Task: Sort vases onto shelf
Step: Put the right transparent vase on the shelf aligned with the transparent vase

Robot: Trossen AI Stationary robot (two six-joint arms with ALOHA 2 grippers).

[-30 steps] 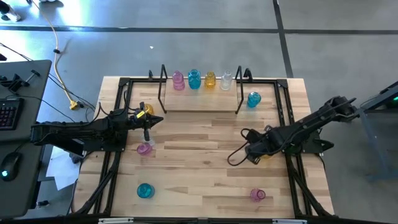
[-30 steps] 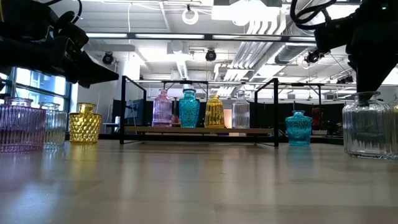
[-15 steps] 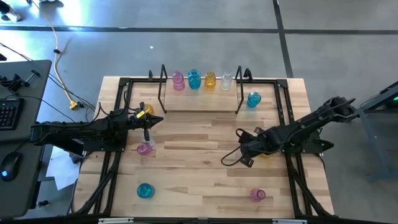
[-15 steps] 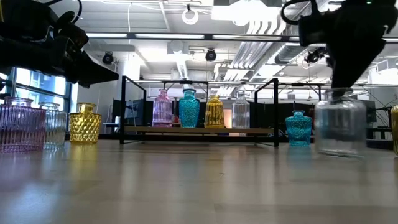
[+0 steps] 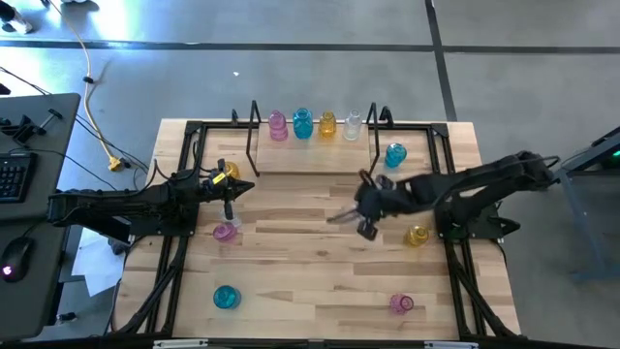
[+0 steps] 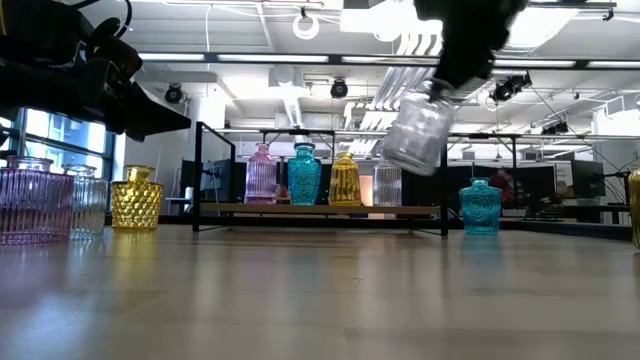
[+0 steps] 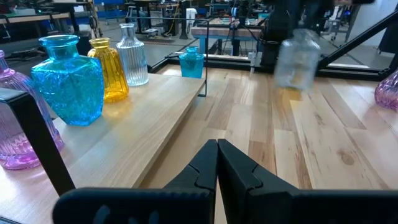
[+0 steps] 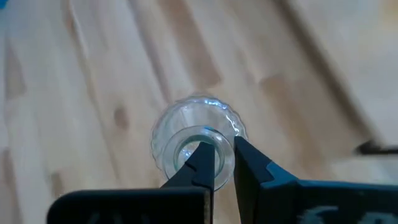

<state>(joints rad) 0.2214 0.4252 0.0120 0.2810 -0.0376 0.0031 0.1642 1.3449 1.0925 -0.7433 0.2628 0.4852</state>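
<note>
My right gripper (image 5: 365, 207) hangs over the table's middle, in front of the shelf (image 5: 310, 171), shut on a clear ribbed vase (image 6: 418, 131). The black-framed shelf carries pink (image 5: 278, 125), teal (image 5: 302, 123), yellow (image 5: 327, 124) and clear (image 5: 353, 123) vases, all standing upright on their bases. My left gripper (image 7: 217, 147) is shut and waits above the table's left side, beside a yellow vase (image 5: 227, 173). My right gripper holds the clear vase by the rim of its mouth (image 8: 225, 138). One finger (image 8: 200, 159) is inside the mouth and the other (image 8: 249, 163) is outside the neck. The fingers come from above, slanting. The vase hangs below them, lifted clear and tilted.
Loose vases stand on the table: teal (image 5: 395, 154) right of the shelf, yellow (image 5: 418, 236), pink (image 5: 401, 304), pink (image 5: 226, 231) and teal (image 5: 226, 297). A black rail frame (image 5: 184, 194) edges the table. Bare wood lies in front of the shelf.
My right gripper has risen and moved from the table's right side toward its left and far edge, nearer the shelf. The clear vase, which stood on the table a second ago, is now lifted clear and tilted.
</note>
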